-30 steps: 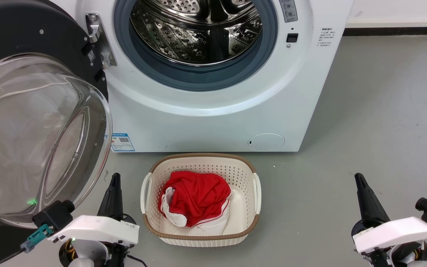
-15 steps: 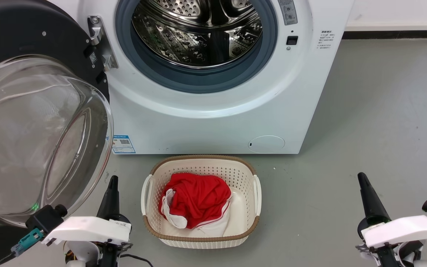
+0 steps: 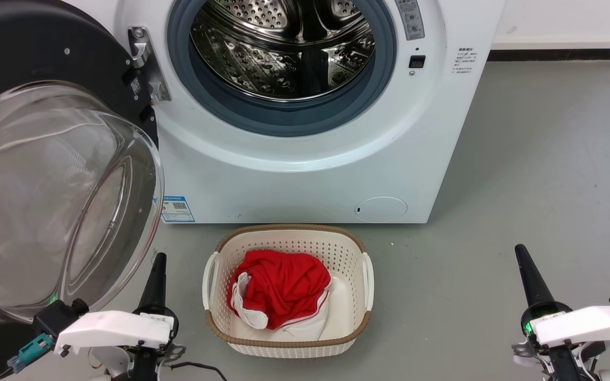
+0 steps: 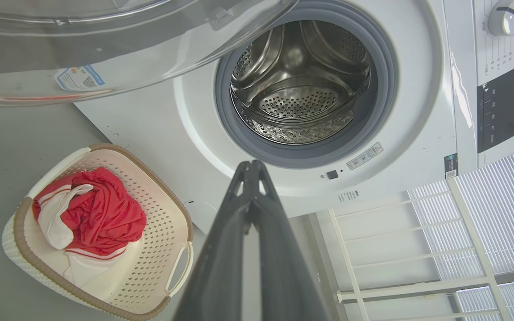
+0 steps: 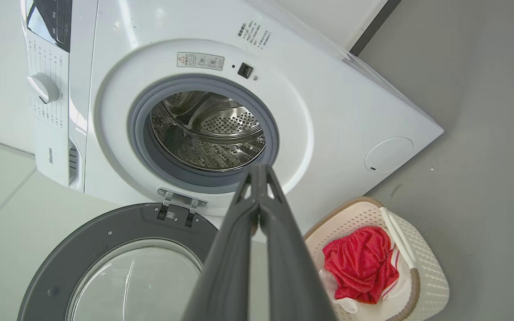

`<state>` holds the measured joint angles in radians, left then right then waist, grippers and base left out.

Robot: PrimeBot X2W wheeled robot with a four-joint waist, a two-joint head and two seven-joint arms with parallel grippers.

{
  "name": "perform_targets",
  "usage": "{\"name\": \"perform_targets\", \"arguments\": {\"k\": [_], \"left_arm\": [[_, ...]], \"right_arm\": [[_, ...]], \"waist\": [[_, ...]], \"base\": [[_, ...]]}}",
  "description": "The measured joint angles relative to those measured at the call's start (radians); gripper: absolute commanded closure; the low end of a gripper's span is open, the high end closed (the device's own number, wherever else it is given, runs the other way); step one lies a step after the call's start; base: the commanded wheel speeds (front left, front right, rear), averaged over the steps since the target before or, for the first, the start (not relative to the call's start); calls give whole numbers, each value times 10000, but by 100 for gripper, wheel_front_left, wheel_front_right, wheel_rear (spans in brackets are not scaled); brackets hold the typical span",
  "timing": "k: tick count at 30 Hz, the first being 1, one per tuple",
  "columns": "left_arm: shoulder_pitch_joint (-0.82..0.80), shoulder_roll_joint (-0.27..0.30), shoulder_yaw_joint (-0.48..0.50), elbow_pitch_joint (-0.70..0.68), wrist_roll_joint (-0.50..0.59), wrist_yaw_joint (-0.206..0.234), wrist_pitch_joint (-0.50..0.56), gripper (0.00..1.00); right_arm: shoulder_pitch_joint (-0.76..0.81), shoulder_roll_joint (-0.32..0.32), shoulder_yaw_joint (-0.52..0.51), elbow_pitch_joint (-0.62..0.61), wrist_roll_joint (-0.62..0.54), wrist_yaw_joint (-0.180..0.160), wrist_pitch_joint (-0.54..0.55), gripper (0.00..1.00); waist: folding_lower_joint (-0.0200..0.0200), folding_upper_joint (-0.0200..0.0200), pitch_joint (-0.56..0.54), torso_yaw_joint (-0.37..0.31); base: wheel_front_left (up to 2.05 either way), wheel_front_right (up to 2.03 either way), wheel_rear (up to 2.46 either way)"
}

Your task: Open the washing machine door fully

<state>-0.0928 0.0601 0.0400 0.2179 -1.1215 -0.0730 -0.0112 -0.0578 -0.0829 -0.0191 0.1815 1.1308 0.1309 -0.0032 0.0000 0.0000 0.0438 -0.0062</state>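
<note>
Washing machine door (image 3: 56,174) hangs wide open beside laundry basket (image 3: 337,247).

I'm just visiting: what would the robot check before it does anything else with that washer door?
1. Washing machine door off the drum opening, hanging wide at the left: ok.
2. Door at its hinge limit: cannot tell.
3. Left hand shut, holding nothing: ok.
4. Right hand shut, holding nothing: ok.
5. Laundry basket apart from the door: ok.
</note>
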Motion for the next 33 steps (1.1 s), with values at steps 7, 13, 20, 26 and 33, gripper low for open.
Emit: {"name": "perform_targets", "arguments": {"k": [7, 13, 20, 26, 33], "left_arm": [[-44, -17, 96, 36, -696, -71, 176, 100], [-50, -29, 201, 63, -1262, -153, 332, 100], [-71, -40, 293, 102, -1887, -240, 487, 100], [-93, -48, 359, 125, -2399, -278, 616, 100], [-97, -61, 447, 155, -2963, -343, 752, 100]], "right_arm": [[-33, -4, -56, 98, 740, 0, 102, 100], [-59, -4, -115, 157, 1338, 0, 211, 100], [-157, -4, -186, 224, 1996, 0, 305, 100], [-204, -4, -245, 291, 2531, 0, 397, 100], [-246, 0, -313, 372, 3114, 0, 491, 100]], "waist": [[0, 0, -47, 7], [0, 0, -87, 13], [0, 0, -135, 20], [0, 0, -175, 26], [0, 0, -223, 33]], "base": [[0, 0, 0], [0, 0, 0], [0, 0, 0], [0, 0, 0], [0, 0, 0]]}}
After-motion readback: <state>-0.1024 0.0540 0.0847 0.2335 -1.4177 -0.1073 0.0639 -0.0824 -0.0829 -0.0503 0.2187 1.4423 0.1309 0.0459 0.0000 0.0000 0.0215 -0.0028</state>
